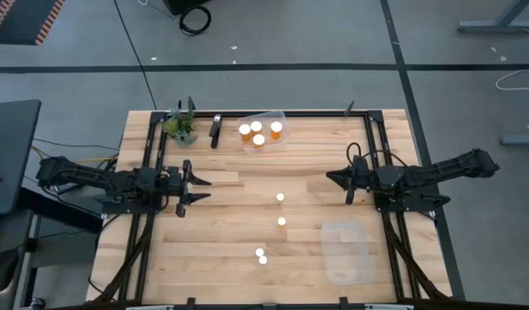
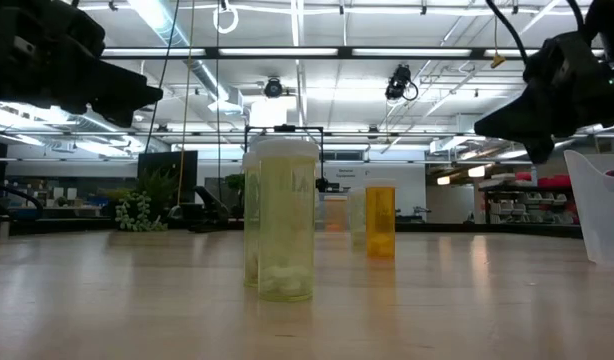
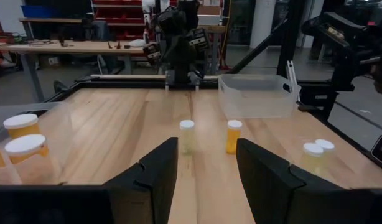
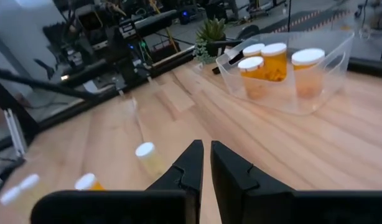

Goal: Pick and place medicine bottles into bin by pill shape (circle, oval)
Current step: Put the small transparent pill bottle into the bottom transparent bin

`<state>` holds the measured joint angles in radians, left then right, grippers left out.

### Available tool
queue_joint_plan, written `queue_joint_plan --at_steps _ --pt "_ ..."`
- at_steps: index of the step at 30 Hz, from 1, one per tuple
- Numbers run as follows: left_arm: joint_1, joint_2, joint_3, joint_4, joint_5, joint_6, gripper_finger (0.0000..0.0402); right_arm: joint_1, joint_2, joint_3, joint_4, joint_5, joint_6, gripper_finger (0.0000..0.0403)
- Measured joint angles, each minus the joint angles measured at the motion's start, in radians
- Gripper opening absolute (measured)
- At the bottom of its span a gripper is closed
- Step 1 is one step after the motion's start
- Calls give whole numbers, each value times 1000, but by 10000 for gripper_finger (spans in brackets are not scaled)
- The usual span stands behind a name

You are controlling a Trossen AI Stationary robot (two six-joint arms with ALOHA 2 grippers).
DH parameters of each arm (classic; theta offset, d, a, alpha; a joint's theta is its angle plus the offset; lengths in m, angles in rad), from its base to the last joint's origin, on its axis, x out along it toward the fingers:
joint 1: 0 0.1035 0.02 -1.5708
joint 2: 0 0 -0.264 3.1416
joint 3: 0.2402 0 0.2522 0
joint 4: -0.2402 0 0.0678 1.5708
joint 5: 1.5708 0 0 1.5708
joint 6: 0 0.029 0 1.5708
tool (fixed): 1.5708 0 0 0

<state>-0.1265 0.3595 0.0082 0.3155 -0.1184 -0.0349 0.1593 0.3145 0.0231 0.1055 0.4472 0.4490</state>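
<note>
Four larger orange bottles with white caps stand in a clear bin at the table's far middle; they also show in the right wrist view. Four smaller bottles stand on the bare table: a pale one, a small orange one and a pale pair nearer the front edge. The left wrist view shows the pale one, the orange one and the pair. My left gripper is open and empty at the left. My right gripper is shut and empty at the right.
A second clear bin stands at the near right, with nothing showing in it. A small green plant and a dark tool sit at the far left. Black rails run along the table's sides.
</note>
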Motion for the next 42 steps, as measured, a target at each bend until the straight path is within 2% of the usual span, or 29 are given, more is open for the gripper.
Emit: queue_joint_plan --at_steps 10,13,18,24,30,36,42 --pt "0 0 0 13 0 -32 172 0 0 0 47 -24 274 37" --pt "0 0 0 12 0 -32 172 1 2 8 90 -88 222 37" --pt "0 0 0 12 0 -32 172 0 61 98 96 -61 76 37" --pt "0 0 0 12 0 -32 172 0 208 277 24 -9 -85 37" --pt "0 0 0 12 0 -32 172 -34 417 433 -95 20 -87 37" --pt "0 0 0 12 0 -32 172 -72 633 551 -183 -33 -76 37" --pt "0 0 -1 12 0 -32 172 -80 794 621 -232 -74 -64 48"
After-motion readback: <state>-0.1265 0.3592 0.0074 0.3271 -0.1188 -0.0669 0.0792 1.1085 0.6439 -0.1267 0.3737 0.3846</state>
